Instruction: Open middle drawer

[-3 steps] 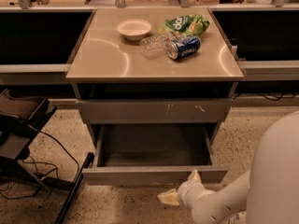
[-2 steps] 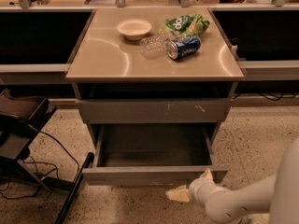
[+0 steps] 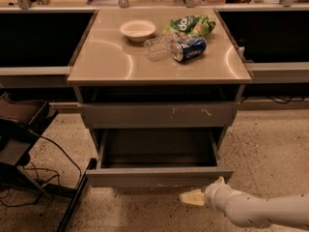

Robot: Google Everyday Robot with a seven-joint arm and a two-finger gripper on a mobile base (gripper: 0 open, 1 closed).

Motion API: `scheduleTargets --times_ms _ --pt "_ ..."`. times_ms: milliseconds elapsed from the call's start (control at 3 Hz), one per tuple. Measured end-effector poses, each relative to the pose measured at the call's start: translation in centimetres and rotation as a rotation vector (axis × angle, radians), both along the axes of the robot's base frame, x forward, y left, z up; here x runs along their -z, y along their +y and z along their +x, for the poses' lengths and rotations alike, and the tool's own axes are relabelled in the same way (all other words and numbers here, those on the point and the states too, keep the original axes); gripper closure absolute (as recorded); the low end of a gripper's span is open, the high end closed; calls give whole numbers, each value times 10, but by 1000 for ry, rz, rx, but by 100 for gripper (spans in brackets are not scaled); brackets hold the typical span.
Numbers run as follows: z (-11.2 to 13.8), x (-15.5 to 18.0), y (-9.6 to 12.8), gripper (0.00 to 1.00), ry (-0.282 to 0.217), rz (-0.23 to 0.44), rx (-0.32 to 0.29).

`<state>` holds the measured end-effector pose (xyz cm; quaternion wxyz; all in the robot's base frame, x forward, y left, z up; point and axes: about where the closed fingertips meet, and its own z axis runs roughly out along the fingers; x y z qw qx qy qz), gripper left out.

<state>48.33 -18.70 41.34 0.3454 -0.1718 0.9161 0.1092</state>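
The middle drawer [image 3: 159, 176] is pulled out from the cabinet, below the grey front with pale scratch marks [image 3: 159, 115]. Its plain grey front faces me and its grey box interior [image 3: 157, 149] shows nothing inside. My gripper [image 3: 193, 196] is low at the bottom right, just below and in front of the drawer front's right end, apart from it. The white arm [image 3: 260, 210] reaches in from the right edge.
The cabinet top [image 3: 106, 57] carries a pale bowl [image 3: 137, 30], a clear plastic cup on its side [image 3: 158, 47], a blue can on its side [image 3: 189, 49] and a green chip bag [image 3: 190, 24]. A dark stand with cables [image 3: 24, 144] is at the left. The floor is speckled.
The arm has drawn down and to the right, and the gripper has shifted a little right along the drawer front. The drawer stays pulled out as before.
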Motion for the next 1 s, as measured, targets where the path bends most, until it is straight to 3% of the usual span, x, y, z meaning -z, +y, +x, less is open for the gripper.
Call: scheduleTargets --times_ms 333,667,1000 --pt "-1 -12 -3 0 -46 -6 -3" --pt "9 -48 -1 0 -141 -35 -82" --pt "14 -72 20 0 -224 -67 -227"
